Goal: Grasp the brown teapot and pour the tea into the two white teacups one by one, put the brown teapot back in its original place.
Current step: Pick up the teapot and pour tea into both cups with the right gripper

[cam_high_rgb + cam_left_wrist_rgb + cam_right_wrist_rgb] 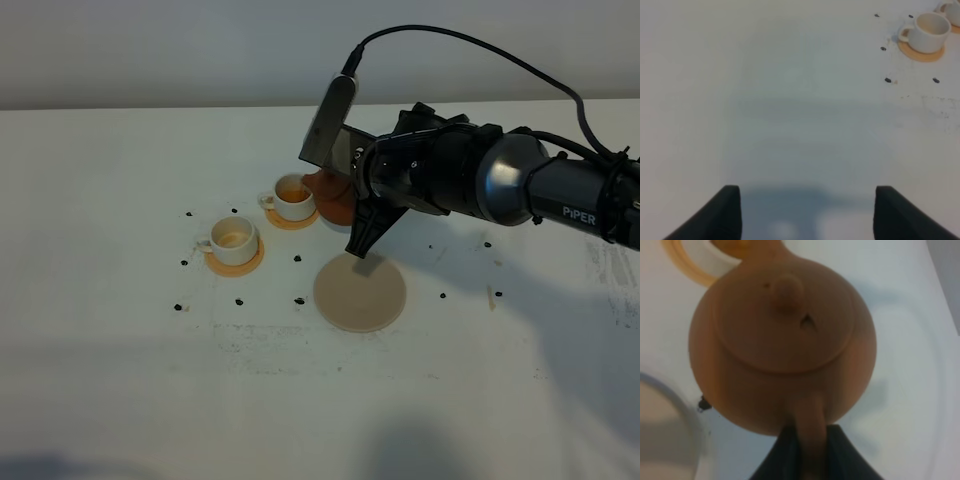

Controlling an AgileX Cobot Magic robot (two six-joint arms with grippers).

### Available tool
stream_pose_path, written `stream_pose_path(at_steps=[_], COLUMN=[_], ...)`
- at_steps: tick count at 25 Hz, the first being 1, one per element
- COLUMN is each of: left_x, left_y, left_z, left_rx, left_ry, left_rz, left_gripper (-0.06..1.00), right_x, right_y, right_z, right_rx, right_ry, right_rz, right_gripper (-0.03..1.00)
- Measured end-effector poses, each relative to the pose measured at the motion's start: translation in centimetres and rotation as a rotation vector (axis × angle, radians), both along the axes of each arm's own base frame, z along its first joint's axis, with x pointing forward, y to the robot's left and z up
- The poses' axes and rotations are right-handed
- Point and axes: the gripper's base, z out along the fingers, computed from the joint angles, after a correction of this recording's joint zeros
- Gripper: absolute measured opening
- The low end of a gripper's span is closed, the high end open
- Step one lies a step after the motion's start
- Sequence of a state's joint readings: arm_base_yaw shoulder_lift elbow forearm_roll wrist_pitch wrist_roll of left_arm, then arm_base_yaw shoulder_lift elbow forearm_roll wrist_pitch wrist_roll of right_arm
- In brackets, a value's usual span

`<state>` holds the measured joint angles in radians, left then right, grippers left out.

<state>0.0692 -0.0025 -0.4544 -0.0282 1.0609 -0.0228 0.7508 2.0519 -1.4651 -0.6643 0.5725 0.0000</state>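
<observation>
The brown teapot (328, 192) (782, 340) hangs tilted above the table, its spout toward the farther white teacup (293, 197), which holds amber tea on an orange-tan coaster. My right gripper (352, 215) (807, 455) is shut on the teapot's loop handle. The nearer white teacup (235, 238) (930, 31) stands on its own orange-tan coaster to the left. The pale beige round coaster (360, 293) lies bare just in front of the gripper. My left gripper (807, 215) shows only in its wrist view, open over bare table, nothing between its fingers.
Small black specks (299, 259) lie scattered on the white table (120, 380) around the cups and coaster. The right arm (520, 190) stretches in from the right edge, its cable arching above it.
</observation>
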Motion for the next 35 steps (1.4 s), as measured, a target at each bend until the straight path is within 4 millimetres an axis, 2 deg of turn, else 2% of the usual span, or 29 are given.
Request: stream_pose_path(at_steps=[35], left_x=[0.0], left_y=[0.0], left_z=[0.0], left_rx=[-0.001], left_ry=[0.0], left_rz=[0.001], left_gripper=[0.54], right_x=[0.31], right_y=[-0.14], right_z=[0.42], right_rx=[-0.071], right_ry=[-0.039], right_rz=[0.048], right_gripper=[0.09])
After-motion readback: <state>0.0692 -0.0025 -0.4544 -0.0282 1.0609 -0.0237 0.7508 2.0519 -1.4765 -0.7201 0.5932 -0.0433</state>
